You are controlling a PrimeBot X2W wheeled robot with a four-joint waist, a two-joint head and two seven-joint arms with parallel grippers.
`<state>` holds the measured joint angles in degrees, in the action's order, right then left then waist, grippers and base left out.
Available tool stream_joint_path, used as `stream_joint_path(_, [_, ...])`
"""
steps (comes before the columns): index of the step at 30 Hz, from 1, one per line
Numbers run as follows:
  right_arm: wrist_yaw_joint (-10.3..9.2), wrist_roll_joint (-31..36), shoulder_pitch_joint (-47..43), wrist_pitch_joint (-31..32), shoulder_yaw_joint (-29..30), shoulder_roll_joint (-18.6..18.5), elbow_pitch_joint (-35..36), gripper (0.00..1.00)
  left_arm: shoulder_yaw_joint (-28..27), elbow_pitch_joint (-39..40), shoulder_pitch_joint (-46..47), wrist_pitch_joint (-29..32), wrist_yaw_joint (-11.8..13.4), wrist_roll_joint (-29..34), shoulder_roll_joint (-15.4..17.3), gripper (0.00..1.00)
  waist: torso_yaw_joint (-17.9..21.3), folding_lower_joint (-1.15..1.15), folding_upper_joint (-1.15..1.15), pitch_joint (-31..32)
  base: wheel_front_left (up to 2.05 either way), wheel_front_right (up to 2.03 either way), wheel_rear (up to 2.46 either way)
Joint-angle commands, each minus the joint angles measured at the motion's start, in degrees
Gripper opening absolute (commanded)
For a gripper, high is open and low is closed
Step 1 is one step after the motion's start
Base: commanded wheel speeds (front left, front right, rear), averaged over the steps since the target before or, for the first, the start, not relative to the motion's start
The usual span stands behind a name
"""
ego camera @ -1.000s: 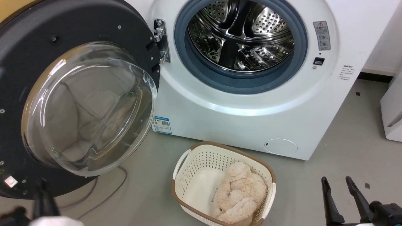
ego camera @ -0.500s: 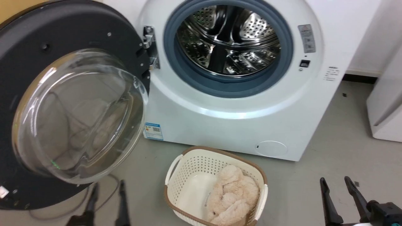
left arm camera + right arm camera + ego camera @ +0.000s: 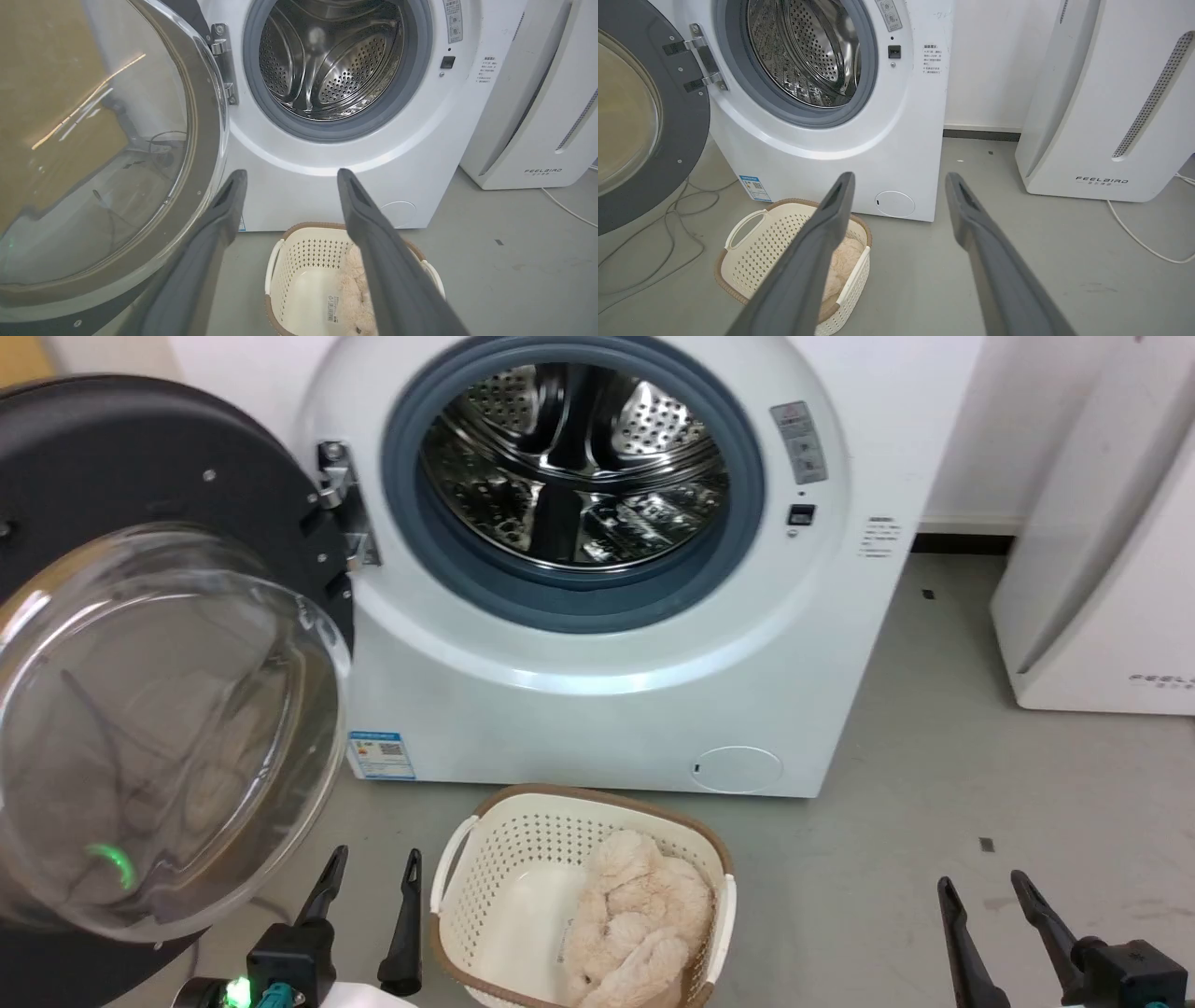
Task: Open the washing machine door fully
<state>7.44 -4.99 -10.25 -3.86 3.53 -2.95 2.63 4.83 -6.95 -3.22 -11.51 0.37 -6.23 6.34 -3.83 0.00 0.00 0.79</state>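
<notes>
Beside open washing machine door (image 3: 140, 467), left pincer (image 3: 376, 851) parted, empty, touching nothing; right pincer (image 3: 981, 878) same

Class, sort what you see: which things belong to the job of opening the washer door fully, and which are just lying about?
Belong to the job:
washing machine door, swung open
washing machine
left end effector, open, near the door's lower edge

Just lying about:
white basket
fluffy beige cloth in it
FEELBIRD appliance
</notes>
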Motion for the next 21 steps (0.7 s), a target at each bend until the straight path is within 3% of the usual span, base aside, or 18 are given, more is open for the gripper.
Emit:
stream_joint_path(1, [0.05,0.36,-0.56,0.07,-0.01,0.07,0.42,1.0,-0.17,-0.23,0.22,0.25,0.08,-0.26,0.25,1.0,0.53,0.0,0.0,0.04,0.0,0.0,0.0])
stream_joint_path(12, [0.05,-0.39,-0.27,-0.2,-0.98,0.07,-0.03,1.0,-0.51,-1.1,-0.66,1.17,0.88,-2.03,-0.05,1.0,1.01,0.0,0.0,-0.14,0.0,0.0,0.0])
stream_joint_path(13, [0.05,-0.44,-0.23,-0.23,-1.04,0.07,-0.1,0.0,-0.47,-1.11,-0.63,1.16,0.93,-2.06,-0.01,0.0,0.98,0.0,0.0,-0.16,0.0,0.0,0.0])
stream_joint_path(21, [0.0,0.11,0.47,0.16,-1.02,0.0,-0.21,0.0,-0.51,-0.59,-0.15,1.61,0.58,-1.22,-0.23,0.0,1.14,0.0,0.0,-0.19,0.0,0.0,0.0])
